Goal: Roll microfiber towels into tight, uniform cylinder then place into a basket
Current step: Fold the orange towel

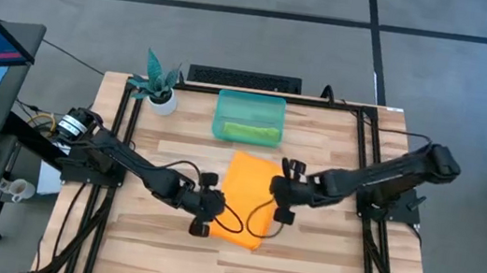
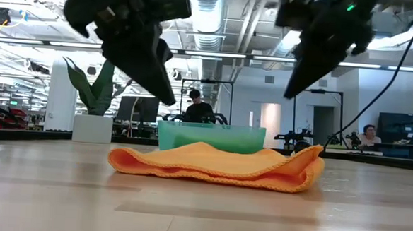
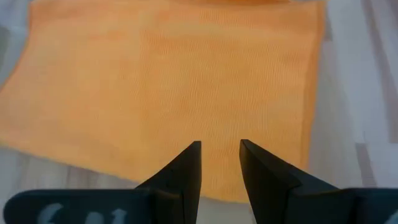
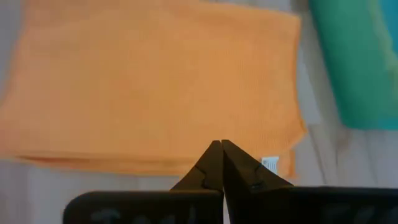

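Note:
The orange towel lies folded in layers on the table's middle, its underside on the wood, rumpled and low in the low view. Behind it stands the teal basket with a lime green towel lying inside. My left gripper hovers over the orange towel's near left part, fingers slightly apart with nothing between them. My right gripper hangs shut above the towel's right edge. In the low view both grippers are clear of the cloth.
A white pot with a teal plant stands at the far left corner. A dark keyboard lies past the far edge. Bare wood lies in front of the towel and on both its sides. People sit in the room beyond.

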Robot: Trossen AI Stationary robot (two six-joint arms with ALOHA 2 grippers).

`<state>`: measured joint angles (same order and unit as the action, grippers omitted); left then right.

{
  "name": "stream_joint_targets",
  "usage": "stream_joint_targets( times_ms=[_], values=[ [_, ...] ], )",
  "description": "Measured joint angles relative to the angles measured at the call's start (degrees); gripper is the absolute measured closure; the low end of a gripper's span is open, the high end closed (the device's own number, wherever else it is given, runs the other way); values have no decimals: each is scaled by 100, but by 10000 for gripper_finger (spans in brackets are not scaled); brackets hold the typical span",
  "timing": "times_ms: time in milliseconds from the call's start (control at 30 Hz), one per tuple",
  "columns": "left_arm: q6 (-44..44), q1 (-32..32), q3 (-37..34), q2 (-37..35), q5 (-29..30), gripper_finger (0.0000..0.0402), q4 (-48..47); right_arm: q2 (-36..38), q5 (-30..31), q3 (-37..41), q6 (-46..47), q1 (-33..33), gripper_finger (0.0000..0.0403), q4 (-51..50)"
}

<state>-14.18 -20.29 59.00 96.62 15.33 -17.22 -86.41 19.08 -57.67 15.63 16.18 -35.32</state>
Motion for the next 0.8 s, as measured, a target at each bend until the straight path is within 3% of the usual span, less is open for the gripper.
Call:
stream_joint_targets(
  times_ms=[200,400,800],
  values=[
    [-429,-30,0,0,46,299,-605,137,222,-2,604,820,387,113],
    [-1010,-244,0,0,241,299,-1149,-491,231,-11,836,1463,384,1124],
    [-1538,-627,0,0,410,299,-1278,-1660,194,-11,836,1424,388,2697]
  ],
)
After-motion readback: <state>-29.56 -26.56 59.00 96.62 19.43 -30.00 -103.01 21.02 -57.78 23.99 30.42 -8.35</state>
